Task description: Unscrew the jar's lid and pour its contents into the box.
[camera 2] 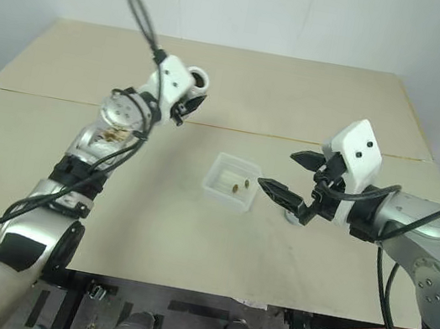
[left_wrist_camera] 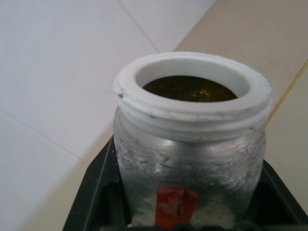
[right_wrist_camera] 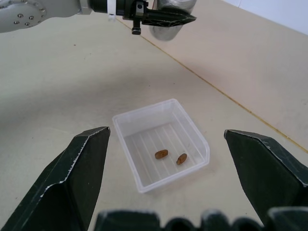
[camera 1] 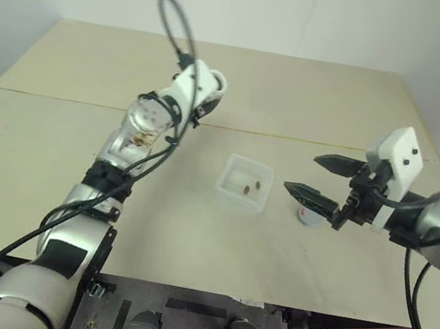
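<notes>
Our left gripper is clamped on the open jar, held above the table at the box's ten o'clock. Two brown pieces lie in the box. Our right gripper, fingers apart, hovers at its three o'clock, over the lid.

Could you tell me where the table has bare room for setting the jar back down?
The table is bare across the far half beyond the seam, and on the near left beside the left arm. It is crowded mid-right: the box holding the contents, the lid and the open right gripper sit close together.
</notes>
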{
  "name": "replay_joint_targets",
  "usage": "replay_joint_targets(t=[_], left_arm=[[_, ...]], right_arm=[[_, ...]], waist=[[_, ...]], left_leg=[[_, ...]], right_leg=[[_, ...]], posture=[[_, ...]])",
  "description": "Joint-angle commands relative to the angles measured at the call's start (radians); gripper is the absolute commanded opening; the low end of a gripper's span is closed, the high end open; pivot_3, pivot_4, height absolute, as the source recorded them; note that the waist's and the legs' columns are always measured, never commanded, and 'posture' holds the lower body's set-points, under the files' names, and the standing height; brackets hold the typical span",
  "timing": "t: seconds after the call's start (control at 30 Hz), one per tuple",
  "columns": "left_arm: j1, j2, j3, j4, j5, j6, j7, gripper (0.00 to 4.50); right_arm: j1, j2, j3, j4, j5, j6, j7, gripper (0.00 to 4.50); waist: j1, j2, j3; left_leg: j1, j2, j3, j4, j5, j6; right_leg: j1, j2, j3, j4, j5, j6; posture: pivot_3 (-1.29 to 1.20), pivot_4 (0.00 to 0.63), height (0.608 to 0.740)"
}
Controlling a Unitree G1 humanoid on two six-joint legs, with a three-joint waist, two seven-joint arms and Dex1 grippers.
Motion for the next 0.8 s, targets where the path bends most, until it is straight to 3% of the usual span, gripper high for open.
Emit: replay_joint_targets(t=[0.03,0.13,0.47,0.77,0.8], left_arm=[[0.065,0.004,0.089,-0.12,-0.145,0.173,-0.073,1.97],[0.143,-0.006,0.156,-0.189,-0.26,0.242,-0.123,1.97],[0.355,-0.047,0.146,-0.283,-0.26,0.055,-0.093,1.97],[0.417,-0.028,0.128,-0.286,-0.254,0.008,-0.115,1.97],[0.425,-0.018,0.13,-0.295,-0.261,0.013,-0.123,2.32]], right_arm=[[-0.008,-0.004,-0.014,-0.02,-0.002,-0.029,0.009,4.48],[-0.011,-0.004,-0.006,-0.014,-0.006,-0.028,0.01,4.48],[-0.013,0.011,0.019,-0.026,0.002,-0.016,0.01,4.48],[-0.015,0.014,0.048,-0.029,0.0,-0.015,0.012,4.48],[-0.011,0.013,0.05,-0.03,-0.003,-0.018,0.014,4.5]], waist=[[-0.007,0.0,0.0],[-0.016,0.0,0.0],[-0.012,0.0,0.0],[-0.01,0.0,0.0],[-0.011,0.0,0.0]], left_leg=[[0.0,0.0,0.0,0.0,0.0,0.0],[0.001,0.0,0.0,0.0,0.0,0.0],[0.002,0.0,0.0,0.0,0.0,0.0],[0.002,0.0,0.0,0.0,0.0,0.0],[0.002,0.0,0.0,0.0,0.0,0.0]], right_leg=[[0.0,0.0,0.0,0.001,0.0,0.0],[0.0,0.0,0.0,0.001,0.0,0.0],[0.001,0.0,0.0,-0.001,0.0,0.0],[0.001,0.0,0.0,-0.001,0.0,0.0],[0.001,0.0,0.0,-0.001,0.0,0.0]], posture=[[0.0,0.15,0.74],[0.0,0.15,0.74],[0.0,0.15,0.74],[0.0,0.15,0.74],[0.0,0.15,0.74]])
